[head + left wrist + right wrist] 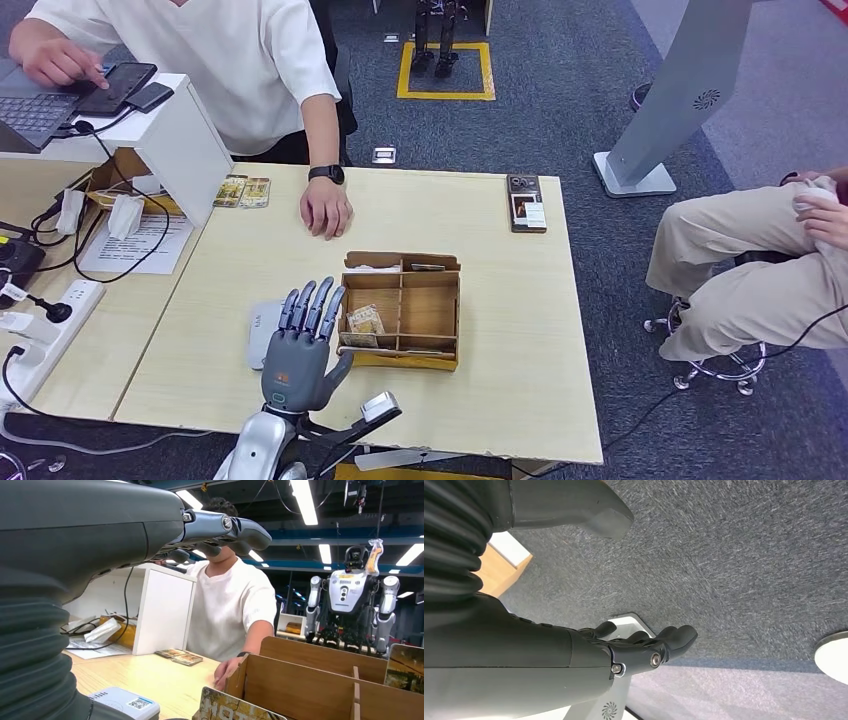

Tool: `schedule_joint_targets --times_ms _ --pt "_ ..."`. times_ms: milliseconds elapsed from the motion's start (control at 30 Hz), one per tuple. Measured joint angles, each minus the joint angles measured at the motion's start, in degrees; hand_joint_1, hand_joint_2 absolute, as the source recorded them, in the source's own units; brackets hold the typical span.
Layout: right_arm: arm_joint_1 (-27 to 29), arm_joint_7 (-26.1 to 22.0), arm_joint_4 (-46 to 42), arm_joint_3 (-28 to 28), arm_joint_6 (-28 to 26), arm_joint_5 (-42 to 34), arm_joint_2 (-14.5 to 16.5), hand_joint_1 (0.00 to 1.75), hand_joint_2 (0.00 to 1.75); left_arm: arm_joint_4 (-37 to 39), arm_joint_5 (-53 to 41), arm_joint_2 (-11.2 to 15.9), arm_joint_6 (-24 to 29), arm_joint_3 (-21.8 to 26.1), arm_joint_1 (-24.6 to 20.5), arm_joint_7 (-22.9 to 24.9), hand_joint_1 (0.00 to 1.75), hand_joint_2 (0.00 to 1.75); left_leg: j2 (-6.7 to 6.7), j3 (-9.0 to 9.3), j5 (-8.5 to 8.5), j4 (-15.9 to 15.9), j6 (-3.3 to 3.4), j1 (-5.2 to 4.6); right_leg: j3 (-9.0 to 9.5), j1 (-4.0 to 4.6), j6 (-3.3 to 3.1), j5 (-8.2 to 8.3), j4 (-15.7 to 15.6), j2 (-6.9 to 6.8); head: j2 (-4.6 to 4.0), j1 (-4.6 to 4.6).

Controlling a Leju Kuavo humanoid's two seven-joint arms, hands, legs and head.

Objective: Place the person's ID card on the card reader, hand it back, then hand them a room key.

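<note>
My left hand [305, 340] hovers above the table's near side with its fingers [220, 530] stretched forward and nothing in it. Under and just left of it lies the white card reader [260, 335] [125, 705]. Immediately to its right stands a wooden compartment box [440, 330] [310, 675] holding patterned key cards [365, 322] [240, 710]. Two more patterned cards [243, 190] [179, 656] lie near the person's resting hand [326, 210] [227, 670]. A dark case with a photo card [526, 202] lies at the far right edge. My right hand [644, 645] hangs over the carpet, empty, fingers loosely bent.
A white shelf [185, 140] with a laptop and phones stands at the back left, with cables and a power strip [45, 320] beside it. A second person [750, 270] sits to the right of the table. A grey kiosk base [630, 175] stands behind.
</note>
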Motion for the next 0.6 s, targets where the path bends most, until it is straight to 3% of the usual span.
schedule_joint_targets --times_ms 600 --pt "0.0 -0.08 0.21 0.0 0.0 0.23 -0.05 0.0 1.75 2.33 -0.8 0.0 0.02 -0.74 -0.64 0.9 0.0 1.75 0.0 0.0 0.0 0.0 0.0 0.0 0.0 0.0 0.0 0.0 0.0 0.0 0.0 0.0"
